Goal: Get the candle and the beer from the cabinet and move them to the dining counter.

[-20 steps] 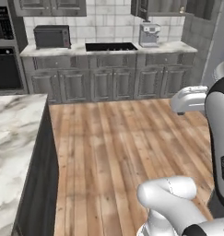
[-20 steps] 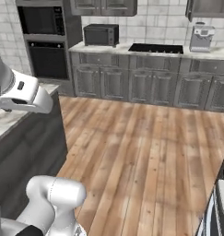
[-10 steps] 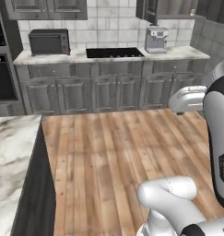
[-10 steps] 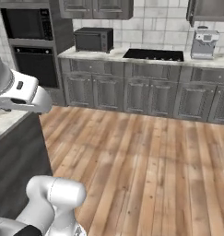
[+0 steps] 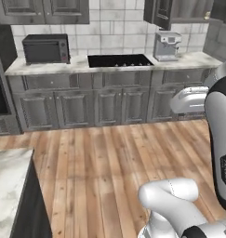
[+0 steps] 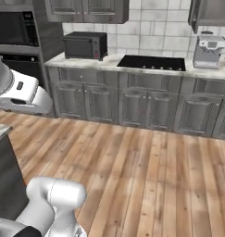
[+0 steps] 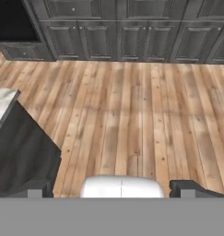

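**Cabinet at the far wall, dining counter at the near left**

The cabinet (image 5: 179,11), dark grey-brown wall units, hung at the far wall above a marble worktop (image 5: 49,66); one unit at the far right stood open-faced. Candle and beer could not be made out. On the worktop sat a black toaster oven to the left, a black hob (image 5: 118,60) in the middle and a silver coffee machine (image 5: 166,45) to the right. Grey drawer units (image 6: 132,104) ran below. A built-in oven (image 6: 12,28) stood at the far left. Wood plank floor (image 5: 114,158) spread across the middle of the room.

The dining counter (image 5: 7,186) showed a white marble corner at the near left, over a dark side panel.

The white arm (image 5: 221,139) rose at the near right, its elbow high. The hand (image 7: 118,188) looked down over the floor, its two dark fingertips (image 7: 189,188) spread wide and holding nothing.
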Controlling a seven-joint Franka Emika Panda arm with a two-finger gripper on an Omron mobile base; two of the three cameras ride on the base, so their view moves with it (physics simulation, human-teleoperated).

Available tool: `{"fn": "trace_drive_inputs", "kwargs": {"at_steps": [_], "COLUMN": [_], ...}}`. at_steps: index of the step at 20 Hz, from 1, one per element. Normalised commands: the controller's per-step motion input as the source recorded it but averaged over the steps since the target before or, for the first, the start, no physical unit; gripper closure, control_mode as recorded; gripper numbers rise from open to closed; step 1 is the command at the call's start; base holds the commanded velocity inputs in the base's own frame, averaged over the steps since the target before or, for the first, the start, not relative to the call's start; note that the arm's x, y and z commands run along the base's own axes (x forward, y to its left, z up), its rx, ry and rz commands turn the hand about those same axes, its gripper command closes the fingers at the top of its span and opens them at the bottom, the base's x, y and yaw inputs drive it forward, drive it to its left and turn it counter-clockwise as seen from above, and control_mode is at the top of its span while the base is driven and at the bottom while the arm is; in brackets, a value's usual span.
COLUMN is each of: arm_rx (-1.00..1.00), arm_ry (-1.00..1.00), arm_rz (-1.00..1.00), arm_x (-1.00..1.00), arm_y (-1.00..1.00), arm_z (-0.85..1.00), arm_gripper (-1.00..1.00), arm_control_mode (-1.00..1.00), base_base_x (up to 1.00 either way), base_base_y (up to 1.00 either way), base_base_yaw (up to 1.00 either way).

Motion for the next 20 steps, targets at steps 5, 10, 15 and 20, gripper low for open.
{"fn": "trace_drive_inputs", "kwargs": {"at_steps": [5, 10, 15, 20], "arm_rx": [0.0, 0.0, 0.0, 0.0], "arm_ry": [0.0, 0.0, 0.0, 0.0], "arm_rz": [0.0, 0.0, 0.0, 0.0], "arm_x": [0.0, 0.0, 0.0, 0.0], "arm_y": [0.0, 0.0, 0.0, 0.0], "arm_z": [0.0, 0.0, 0.0, 0.0], "arm_gripper": [-1.0, -1.0, -1.0, -1.0], "arm_control_mode": [1.0, 1.0, 1.0, 1.0], "base_base_x": [1.0, 1.0, 0.98, 0.92], "base_base_y": [-0.28, -0.45, -0.58, -0.74], "base_base_yaw": [0.0, -0.08, -0.2, -0.21]}}
